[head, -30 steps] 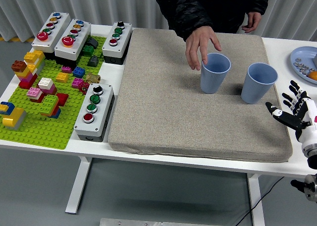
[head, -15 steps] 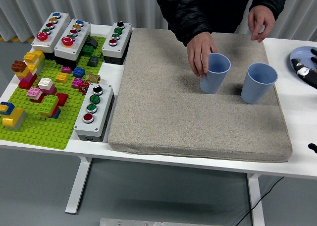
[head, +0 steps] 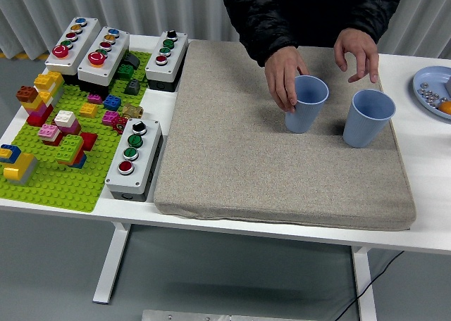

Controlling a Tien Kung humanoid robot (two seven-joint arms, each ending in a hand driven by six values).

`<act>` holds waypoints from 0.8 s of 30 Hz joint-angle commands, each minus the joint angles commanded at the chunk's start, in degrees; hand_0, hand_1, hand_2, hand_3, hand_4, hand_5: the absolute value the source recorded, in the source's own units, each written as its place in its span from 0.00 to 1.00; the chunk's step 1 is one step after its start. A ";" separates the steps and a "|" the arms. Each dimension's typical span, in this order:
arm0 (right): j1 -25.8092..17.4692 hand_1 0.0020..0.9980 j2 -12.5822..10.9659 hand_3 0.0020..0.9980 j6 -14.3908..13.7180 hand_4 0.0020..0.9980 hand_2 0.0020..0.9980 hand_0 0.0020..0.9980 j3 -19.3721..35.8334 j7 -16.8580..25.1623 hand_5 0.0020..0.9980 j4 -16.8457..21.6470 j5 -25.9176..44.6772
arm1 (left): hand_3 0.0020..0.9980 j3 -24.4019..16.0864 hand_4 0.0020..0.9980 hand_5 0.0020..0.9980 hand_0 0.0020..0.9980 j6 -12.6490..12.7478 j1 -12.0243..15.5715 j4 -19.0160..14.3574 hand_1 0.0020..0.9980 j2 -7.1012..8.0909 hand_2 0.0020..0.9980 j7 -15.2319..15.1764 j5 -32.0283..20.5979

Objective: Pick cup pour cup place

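Two light blue cups stand upright on a grey-beige mat. The left cup has a person's hand resting against its left side and rim. The right cup stands free near the mat's right edge. The person's other hand hovers above the mat behind the right cup, fingers spread. Neither robot hand shows in the head view.
A blue plate with small beads and an orange piece sits at the right edge. Left of the mat are several button boxes and a green baseplate covered in coloured bricks. The person stands at the far side.
The robot's right hand rose from the lower right edge, passed the plate and left the view. The person's one hand closed onto the left cup; the other came down toward the right cup.
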 joint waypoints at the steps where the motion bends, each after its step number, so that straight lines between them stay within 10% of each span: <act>1: 0.22 0.84 -0.09 0.88 0.57 0.83 0.91 0.90 0.33 -0.51 0.25 -0.30 0.05 | 0.76 0.04 0.51 0.96 0.76 0.00 -0.03 0.00 0.81 0.00 0.85 -0.01 -0.01; 13: 1.86 0.82 0.46 0.85 2.12 0.83 0.88 0.90 2.89 -2.64 0.27 -2.77 5.30 | 0.76 0.60 0.51 0.96 0.76 -0.07 -0.15 0.00 0.81 0.04 0.85 0.04 -0.03; 14: 1.91 0.77 0.57 0.78 2.11 0.79 0.79 0.87 3.03 -2.63 0.90 -2.93 6.94 | 0.76 0.64 0.51 0.96 0.76 -0.06 -0.15 0.00 0.81 0.04 0.85 0.04 -0.06; 24: 2.79 0.77 1.92 0.78 1.98 0.79 0.79 0.87 4.86 -1.90 0.94 -5.31 8.83 | 0.76 0.66 0.51 0.96 0.76 -0.10 0.18 0.00 0.81 0.09 0.85 0.26 0.21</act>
